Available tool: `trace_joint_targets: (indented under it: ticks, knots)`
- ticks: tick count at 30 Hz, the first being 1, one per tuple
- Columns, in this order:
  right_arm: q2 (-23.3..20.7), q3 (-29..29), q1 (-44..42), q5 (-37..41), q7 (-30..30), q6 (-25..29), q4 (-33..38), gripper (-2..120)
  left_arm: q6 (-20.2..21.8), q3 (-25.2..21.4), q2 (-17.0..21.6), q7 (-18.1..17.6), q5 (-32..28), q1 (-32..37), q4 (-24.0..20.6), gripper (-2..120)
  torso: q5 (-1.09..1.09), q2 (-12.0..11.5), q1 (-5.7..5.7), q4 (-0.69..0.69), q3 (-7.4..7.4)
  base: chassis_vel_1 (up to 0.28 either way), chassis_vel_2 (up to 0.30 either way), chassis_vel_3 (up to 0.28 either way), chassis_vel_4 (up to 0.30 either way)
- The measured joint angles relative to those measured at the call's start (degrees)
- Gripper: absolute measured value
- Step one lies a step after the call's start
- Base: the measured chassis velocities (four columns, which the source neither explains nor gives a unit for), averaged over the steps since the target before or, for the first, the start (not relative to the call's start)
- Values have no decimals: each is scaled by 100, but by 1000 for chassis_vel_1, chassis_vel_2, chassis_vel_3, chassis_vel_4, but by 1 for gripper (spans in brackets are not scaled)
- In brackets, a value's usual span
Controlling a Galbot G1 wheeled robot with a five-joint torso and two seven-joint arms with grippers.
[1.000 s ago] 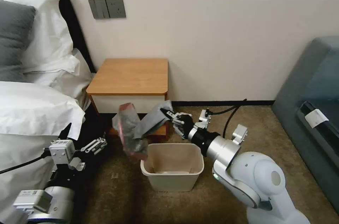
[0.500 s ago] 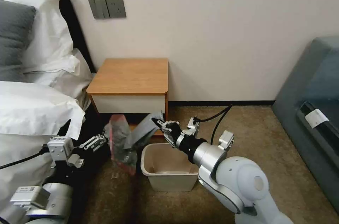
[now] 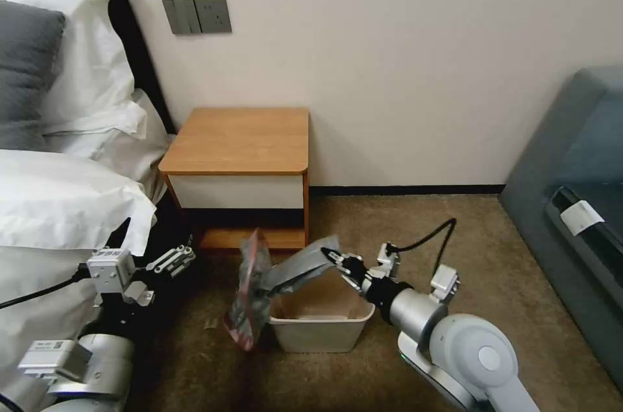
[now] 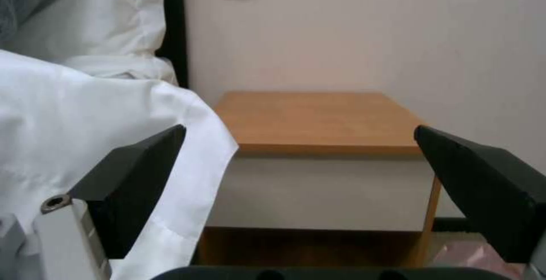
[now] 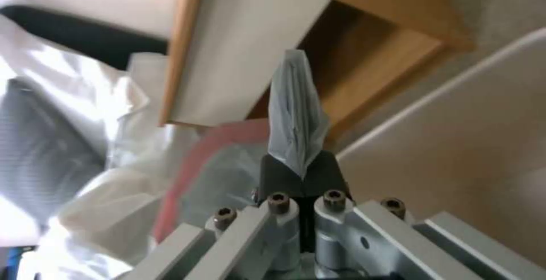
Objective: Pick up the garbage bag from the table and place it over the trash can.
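The garbage bag (image 3: 259,282) is seen as thin, crinkled plastic film, translucent grey with a faint sheen and a pinkish-red edge. The trash can (image 3: 321,327) is of smooth, matt cream plastic with a rolled rim. The table (image 3: 240,139) is topped with smooth orange-brown wood of a satin finish, and its drawer front is a flat matt white. The right gripper (image 3: 331,257) is built of brushed silver metal with matt black fingers (image 5: 318,173), and the arm shell is glossy grey-white plastic. The floor (image 3: 519,256) is covered with rough, short-pile brown carpet. Soft white cloth (image 3: 58,204) is draped at the left.
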Motion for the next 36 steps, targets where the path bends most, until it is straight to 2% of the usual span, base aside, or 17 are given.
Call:
trace_joint_targets:
  ticks: [15, 18, 30, 32, 35, 36]
  knots:
    - [-273, -59, -12, -119, 483, -170, -431, 0, -63, 92, 175, -72, -130, -295, 118, 100, -1, 0, 0, 0, 0, 0, 0, 0, 0]
    - [-251, -125, 158, 21, 858, -248, -565, 0, -58, 98, 251, -97, -209, -338, 155, 100, -1, 0, 0, 1, 0, 0, 0, 0, 0]
    - [-104, -188, 384, -13, 1035, -405, -915, 0, -53, 156, 328, -106, -258, -462, 319, 100, -1, 0, 0, 1, 0, 0, 0, 0, 0]
    - [-92, -183, 385, -13, 1039, -426, -915, 3, -53, 163, 328, -106, -258, -467, 326, 100, -1, 0, 0, 0, 1, 0, 0, 0, 0]
    - [-57, -156, 384, 22, 1124, -455, -863, 17, -53, 178, 321, -106, -258, -484, 352, 100, -1, 0, 0, 1, 0, 0, 0, 0, 0]
    - [-57, -156, 384, 22, 1124, -455, -863, 17, -53, 178, 321, -106, -258, -484, 352, 100, -1, 0, 0, 1, 0, 0, 0, 0, 0]
